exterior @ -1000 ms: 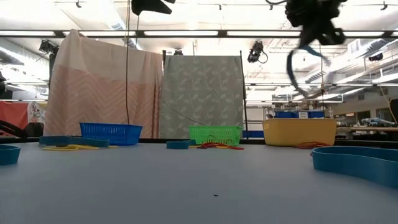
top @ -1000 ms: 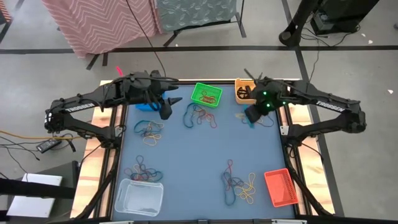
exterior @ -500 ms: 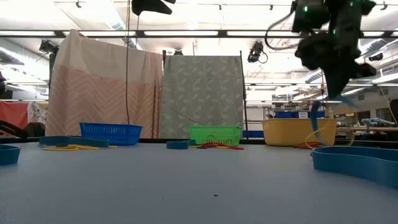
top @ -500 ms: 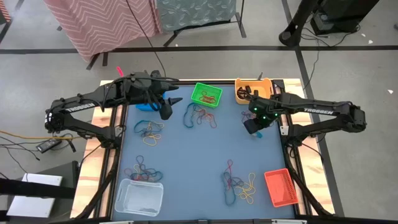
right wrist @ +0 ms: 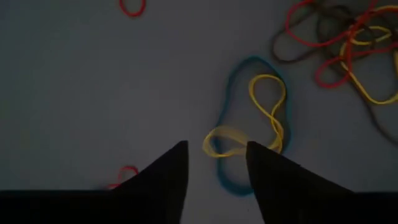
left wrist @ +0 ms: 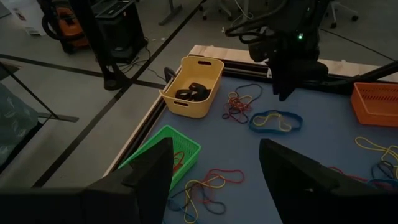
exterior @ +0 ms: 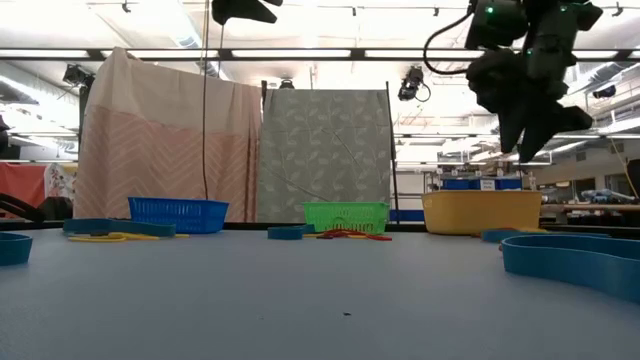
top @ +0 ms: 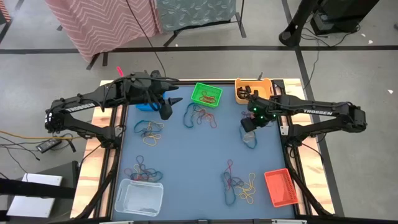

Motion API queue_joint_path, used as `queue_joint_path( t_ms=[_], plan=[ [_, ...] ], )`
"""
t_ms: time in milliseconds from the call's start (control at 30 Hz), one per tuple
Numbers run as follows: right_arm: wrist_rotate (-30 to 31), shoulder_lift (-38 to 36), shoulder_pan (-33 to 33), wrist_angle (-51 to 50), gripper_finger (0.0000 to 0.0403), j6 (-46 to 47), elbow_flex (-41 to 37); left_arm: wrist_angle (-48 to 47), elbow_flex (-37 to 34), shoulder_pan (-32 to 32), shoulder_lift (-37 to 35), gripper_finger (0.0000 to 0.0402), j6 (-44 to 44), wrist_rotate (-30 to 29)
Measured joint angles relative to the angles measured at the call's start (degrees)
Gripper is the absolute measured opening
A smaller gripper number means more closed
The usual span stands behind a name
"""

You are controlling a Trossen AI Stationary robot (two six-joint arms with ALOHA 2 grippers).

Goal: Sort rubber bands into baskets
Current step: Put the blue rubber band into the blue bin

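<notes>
1. Right claw (top: 249, 123) hangs above the blue surface (top: 199, 158) near its right edge, just in front of the yellow basket (top: 244, 91); its two fingers (right wrist: 165, 180) stand apart with nothing between them.
2. Directly under that claw lies a blue rubber band (right wrist: 236, 130) twisted together with a yellow rubber band (right wrist: 267, 118); both rest flat on the surface, apart from the fingers.
3. Beside that pair, toward the yellow basket, sits a tangle of red, brown and yellow bands (right wrist: 342, 50).
4. Left claw (top: 166, 107) hovers at the far left of the surface, just beside the blue basket (top: 146, 106), which the arm mostly covers; its fingers (left wrist: 140, 180) are spread wide and empty.
5. Between the two arms stands the green basket (top: 207, 94) at the far edge, with a few red bands inside.
6. Dark bands (left wrist: 191, 93) lie in the yellow basket.
7. A loose heap of mixed bands (top: 200, 116) lies just in front of the green basket, and another (top: 149, 130) lies in front of the left claw.
8. On the near side, the clear basket (top: 138, 196) stands at the left corner with a small heap (top: 143, 169) just behind it.
9. An orange-red basket (top: 280, 187) stands at the near right corner, with a further tangle (top: 239, 185) just beside it.
</notes>
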Motion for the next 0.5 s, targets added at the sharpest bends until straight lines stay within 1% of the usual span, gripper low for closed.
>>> queue_joint_path(
  t_ms=[100, 233, 333, 500],
  plan=[
    [2.01, 0.74, -0.06, -0.41, 0.0195, 2.63, -0.03, 0.00, 0.00, 0.00, 0.00, 0.0241, 0.01, 0.02],
    [2.35, 3.82, 0.02, 3.56, 0.0202, 4.60, -0.28, 0.00, 0.00, 0.00, 0.00, 0.0241, 0.04, 0.03],
    [1.54, 7.90, 0.33, 7.10, 0.0200, 4.89, -0.28, 0.00, 0.00, 0.00, 0.00, 0.0241, 0.04, 0.04],
    [1.05, 16.01, 0.48, 7.70, 0.0199, 3.98, -0.31, 0.02, 0.00, -0.01, 0.00, 0.0241, 0.04, 0.04]
  ],
)
